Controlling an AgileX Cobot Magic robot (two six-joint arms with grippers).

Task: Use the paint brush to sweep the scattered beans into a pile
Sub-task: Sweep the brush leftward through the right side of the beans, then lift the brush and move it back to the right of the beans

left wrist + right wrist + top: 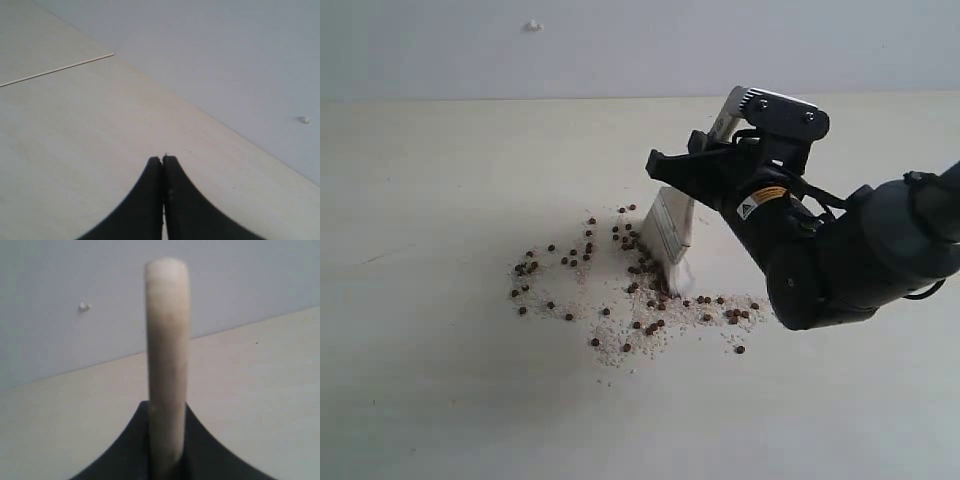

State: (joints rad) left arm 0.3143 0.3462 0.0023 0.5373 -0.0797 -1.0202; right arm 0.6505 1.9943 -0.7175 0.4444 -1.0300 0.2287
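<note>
Among the tiny dark reddish-brown beans (654,326), the right gripper (685,178), jaws clamped on the wide pale-handled paint brush (670,228), seemed mid-sweep; outlying beans next needed drawing toward it.

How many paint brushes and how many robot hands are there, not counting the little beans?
Paint brush: 1
Robot hands: 2, the right hand shut on the brush and the left hand shut and empty
Total: 3

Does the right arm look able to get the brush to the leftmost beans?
Probably yes. The right end effector holds the brush with its bristles down among the beans, and nothing taller than beans lies on the table toward the leftmost ones.
</note>
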